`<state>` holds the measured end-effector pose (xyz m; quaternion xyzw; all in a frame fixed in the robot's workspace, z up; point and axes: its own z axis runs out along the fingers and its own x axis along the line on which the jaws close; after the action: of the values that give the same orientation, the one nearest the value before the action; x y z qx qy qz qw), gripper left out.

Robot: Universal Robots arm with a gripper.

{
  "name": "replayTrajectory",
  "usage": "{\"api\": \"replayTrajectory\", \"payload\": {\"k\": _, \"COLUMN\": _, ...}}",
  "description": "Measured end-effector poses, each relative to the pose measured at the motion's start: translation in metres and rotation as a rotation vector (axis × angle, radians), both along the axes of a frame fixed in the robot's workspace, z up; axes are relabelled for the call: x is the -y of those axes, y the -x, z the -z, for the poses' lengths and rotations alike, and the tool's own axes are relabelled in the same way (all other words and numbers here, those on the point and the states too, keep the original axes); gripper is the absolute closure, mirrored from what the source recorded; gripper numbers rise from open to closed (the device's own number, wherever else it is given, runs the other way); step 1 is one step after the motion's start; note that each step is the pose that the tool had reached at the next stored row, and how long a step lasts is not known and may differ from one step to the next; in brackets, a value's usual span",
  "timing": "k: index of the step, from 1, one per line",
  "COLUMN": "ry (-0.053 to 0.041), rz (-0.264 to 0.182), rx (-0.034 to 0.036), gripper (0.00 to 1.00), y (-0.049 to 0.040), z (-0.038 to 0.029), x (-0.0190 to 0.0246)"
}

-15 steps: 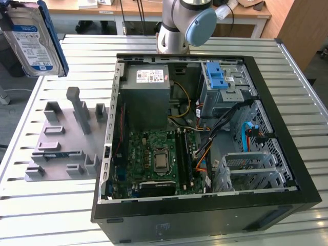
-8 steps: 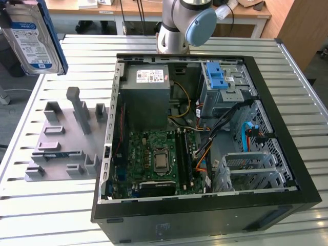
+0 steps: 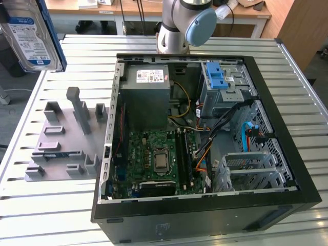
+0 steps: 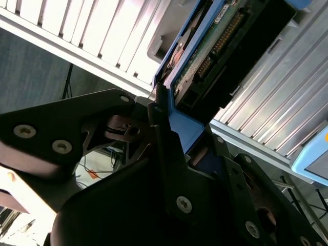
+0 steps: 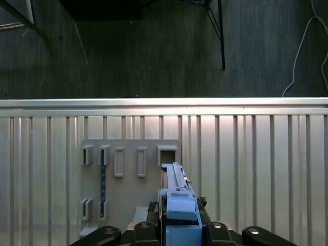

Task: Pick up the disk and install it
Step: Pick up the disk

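Exterior view: disk [image 3: 28, 36] is being held at ten o'clock, fingers [image 4: 165, 143] clamped on its blue frame [image 4: 187, 128]; slippage is likely being risked by that thin grip.

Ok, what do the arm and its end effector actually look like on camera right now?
In the exterior view the arm is smooth silver-grey tubing with a round light-blue joint cap. In the second wrist view the end effector is matte black, built from flat angular linkage plates fastened with silver screws.
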<state>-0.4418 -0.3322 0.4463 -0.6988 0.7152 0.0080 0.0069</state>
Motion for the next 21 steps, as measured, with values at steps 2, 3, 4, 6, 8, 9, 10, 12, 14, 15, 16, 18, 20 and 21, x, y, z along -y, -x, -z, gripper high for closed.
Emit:
{"api": "replayTrajectory", "payload": {"k": 2, "ry": 0.0, "rz": 0.0, "rx": 0.0, "gripper": 0.64, "y": 0.0, "z": -0.0027, "x": 0.0}}
{"api": "replayTrajectory", "payload": {"k": 3, "ry": 0.0, "rz": 0.0, "rx": 0.0, "gripper": 0.64, "y": 0.0, "z": -0.0043, "x": 0.0}}
{"api": "replayTrajectory", "payload": {"k": 4, "ry": 0.0, "rz": 0.0, "rx": 0.0, "gripper": 0.64, "y": 0.0, "z": -0.0059, "x": 0.0}}
{"api": "replayTrajectory", "payload": {"k": 6, "ry": 0.0, "rz": 0.0, "rx": -0.0001, "gripper": 0.64, "y": 0.0, "z": -0.0089, "x": 0.0}}
{"api": "replayTrajectory", "payload": {"k": 8, "ry": 0.0, "rz": 0.0, "rx": -0.0001, "gripper": 0.64, "y": 0.0, "z": -0.0119, "x": 0.0}}
{"api": "replayTrajectory", "payload": {"k": 9, "ry": 0.0, "rz": 0.0, "rx": 0.0, "gripper": 0.64, "y": 0.0, "z": -0.0133, "x": 0.0}}
{"api": "replayTrajectory", "payload": {"k": 10, "ry": 0.0, "rz": 0.0, "rx": 0.0, "gripper": 0.64, "y": 0.0, "z": -0.0148, "x": 0.0}}
{"api": "replayTrajectory", "payload": {"k": 12, "ry": 0.0, "rz": 0.0, "rx": 0.0001, "gripper": 0.64, "y": 0.0, "z": -0.0175, "x": 0.0}}
{"api": "replayTrajectory", "payload": {"k": 14, "ry": 0.0, "rz": 0.0, "rx": -0.0001, "gripper": 0.64, "y": 0.0, "z": -0.0201, "x": 0.0}}
{"api": "replayTrajectory", "payload": {"k": 15, "ry": 0.0, "rz": 0.0, "rx": 0.0001, "gripper": 0.64, "y": 0.0, "z": -0.0215, "x": 0.0}}
{"api": "replayTrajectory", "payload": {"k": 16, "ry": 0.0, "rz": 0.0, "rx": 0.0, "gripper": 0.64, "y": 0.0, "z": -0.0229, "x": 0.0}}
{"api": "replayTrajectory", "payload": {"k": 18, "ry": 0.0001, "rz": 0.0, "rx": -0.0001, "gripper": 0.64, "y": 0.0, "z": -0.0257, "x": 0.0}}
{"api": "replayTrajectory", "payload": {"k": 20, "ry": 0.0, "rz": 0.0, "rx": 0.0, "gripper": 0.64, "y": 0.0, "z": -0.0277, "x": 0.0}}
{"api": "replayTrajectory", "payload": {"k": 21, "ry": 0.0, "rz": 0.0, "rx": 0.0, "gripper": 0.64, "y": 0.0, "z": -0.0287, "x": 0.0}}
